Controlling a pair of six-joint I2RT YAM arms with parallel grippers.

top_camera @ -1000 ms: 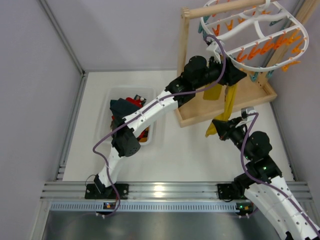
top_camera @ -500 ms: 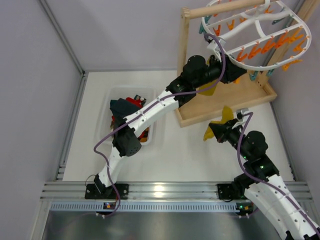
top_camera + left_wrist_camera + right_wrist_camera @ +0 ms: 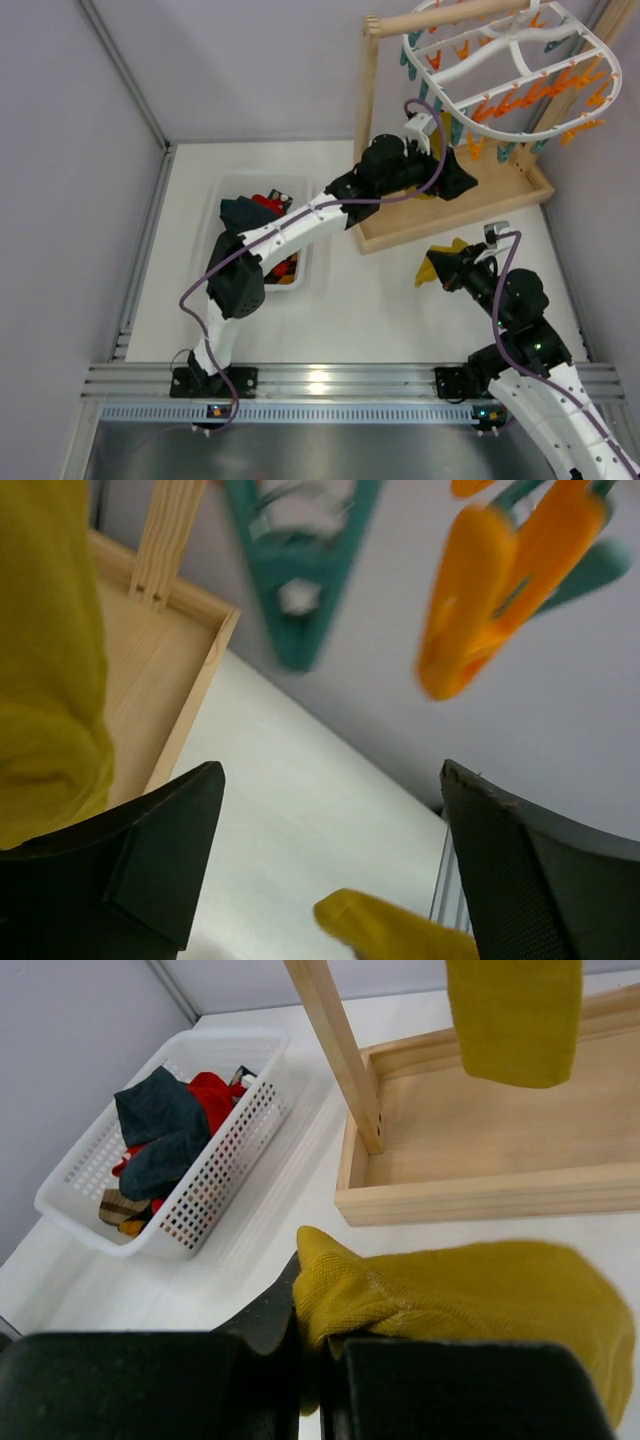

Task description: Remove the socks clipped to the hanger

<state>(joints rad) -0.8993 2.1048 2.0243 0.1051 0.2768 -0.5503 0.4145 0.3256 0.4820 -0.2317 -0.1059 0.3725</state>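
The white oval hanger (image 3: 500, 55) with orange and teal clothespins hangs from the wooden stand at the top right. My right gripper (image 3: 447, 266) is shut on a mustard-yellow sock (image 3: 470, 1285) and holds it free over the table in front of the stand; in the right wrist view the gripper (image 3: 320, 1332) pinches the sock's edge. Another mustard sock (image 3: 515, 1020) still hangs over the stand's tray. My left gripper (image 3: 460, 178) is open and empty below the hanger rim, beside that hanging sock (image 3: 45, 660). A teal clothespin (image 3: 300, 570) and an orange clothespin (image 3: 490, 590) hang above its fingers (image 3: 150, 870).
A white mesh basket (image 3: 232, 262) at the left holds red, dark teal and other socks (image 3: 165, 1130). The wooden stand's tray base (image 3: 500, 195) and upright post (image 3: 366, 90) stand at the back right. Grey walls close in on the left and right.
The mustard sock that stretched from the hanger to my right gripper has come off and now hangs loose in that gripper. My left arm dropped away from the hanger rim.
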